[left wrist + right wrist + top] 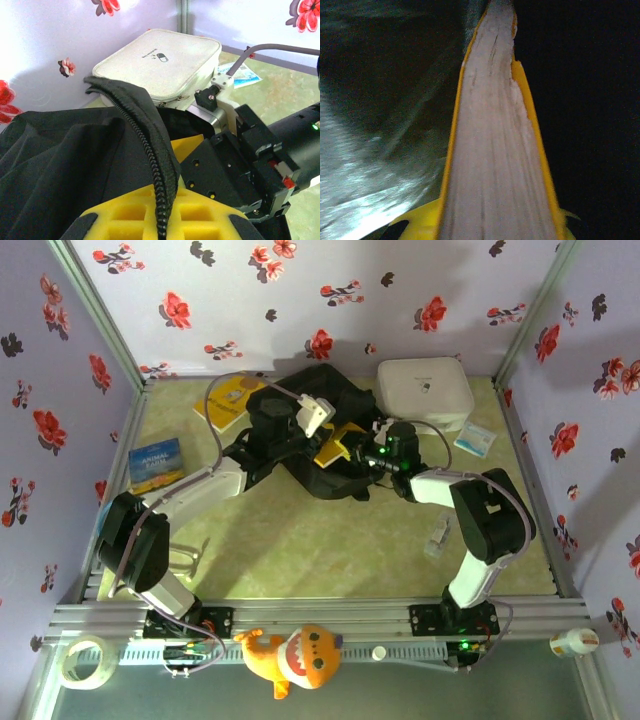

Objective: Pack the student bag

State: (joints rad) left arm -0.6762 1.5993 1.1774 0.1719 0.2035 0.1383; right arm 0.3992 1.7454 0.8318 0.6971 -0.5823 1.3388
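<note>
My left claw (162, 216) pinches the student bag (60, 165) by its zipper lip (150, 145), my right claw (352, 452) clamps the yellow book (492, 150), whose corner could snag that lip if the fabric sags

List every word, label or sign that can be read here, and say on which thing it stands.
"ANIMAL": probably, on the blue book; the line under it is blurred.
White zip case: small print beside a pill-shaped logo, too small to read.
Yellow book by the back wall: dark mark, unreadable.
Packet: print too small.
</note>
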